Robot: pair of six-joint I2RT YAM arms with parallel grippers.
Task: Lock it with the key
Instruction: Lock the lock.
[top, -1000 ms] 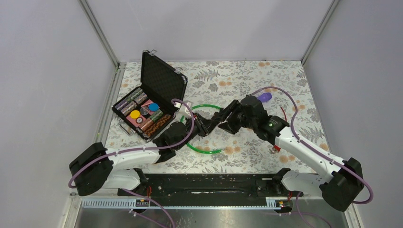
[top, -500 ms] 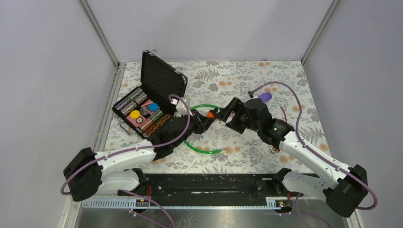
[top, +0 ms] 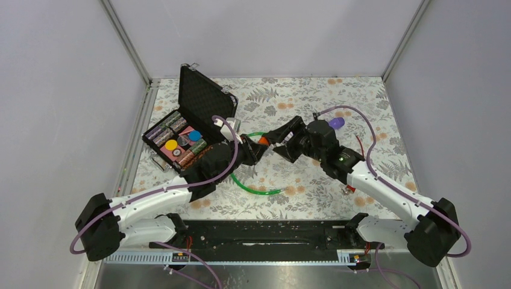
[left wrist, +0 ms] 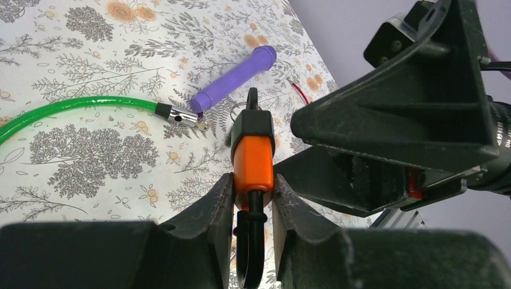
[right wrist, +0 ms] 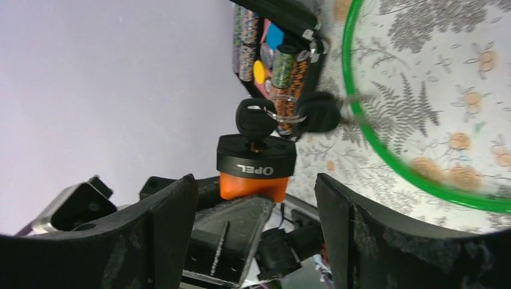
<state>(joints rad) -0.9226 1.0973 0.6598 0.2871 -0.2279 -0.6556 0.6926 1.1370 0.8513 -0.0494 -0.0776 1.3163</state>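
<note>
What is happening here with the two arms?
The left tool is shut on an orange lock, held above the table. A key sits in the lock. The right tool is open in front of it, not gripping the key. The green cable lies on the table, its end apart from the lock.

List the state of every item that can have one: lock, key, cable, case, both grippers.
Left gripper: shut on orange-and-black lock body.
Right gripper: open, fingers flanking the lock body.
Black-headed key: inserted in the lock body, spare key dangling.
Green cable: looped on table, metal end free, not plugged in.
Black chip case: lid open.
</note>
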